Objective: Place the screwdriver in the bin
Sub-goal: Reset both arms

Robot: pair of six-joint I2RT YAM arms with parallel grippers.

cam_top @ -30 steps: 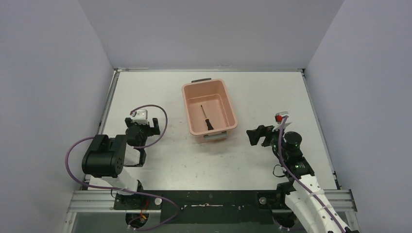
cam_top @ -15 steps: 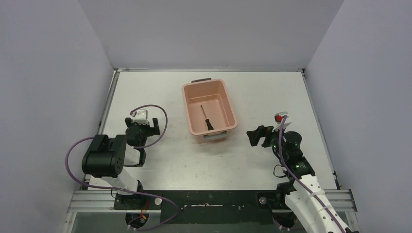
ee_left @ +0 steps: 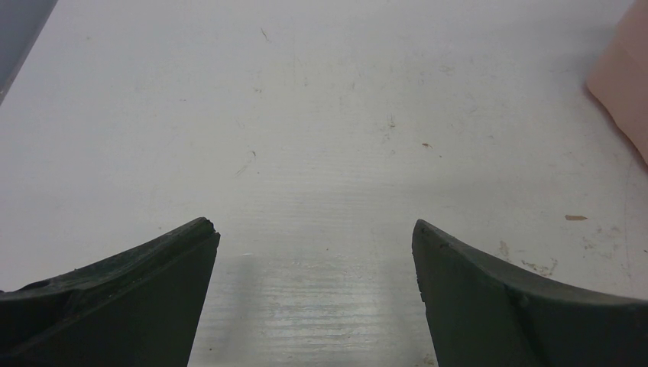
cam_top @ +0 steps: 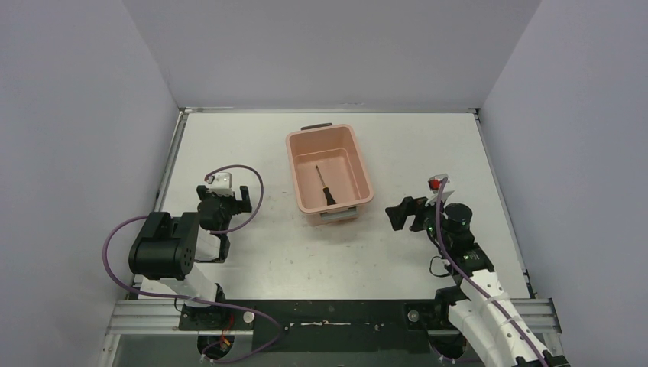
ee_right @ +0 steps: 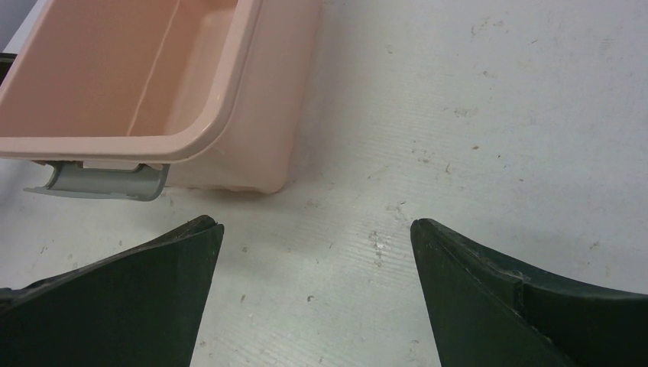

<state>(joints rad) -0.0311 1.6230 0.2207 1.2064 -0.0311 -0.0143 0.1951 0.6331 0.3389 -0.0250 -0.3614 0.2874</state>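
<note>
The slim black-handled screwdriver (cam_top: 324, 186) lies on the floor of the salmon-pink bin (cam_top: 367, 180) at the table's centre. The bin has a dark handle at its far end and a pale handle (ee_right: 103, 180) at its near end. The bin's near corner (ee_right: 260, 115) shows in the right wrist view; the screwdriver is hidden there. My right gripper (cam_top: 403, 214) (ee_right: 315, 229) is open and empty, low over the table right of the bin. My left gripper (cam_top: 223, 200) (ee_left: 315, 225) is open and empty, left of the bin, whose edge (ee_left: 623, 73) shows at the right.
Purple cables (cam_top: 244, 180) loop over the left arm and along the right arm. Grey walls enclose the white table (cam_top: 420, 145) on three sides. A black rail (cam_top: 328, 313) with the arm bases runs along the near edge.
My right gripper and wrist have shifted slightly left and up in the top view. The left arm, bin and screwdriver have not moved.
</note>
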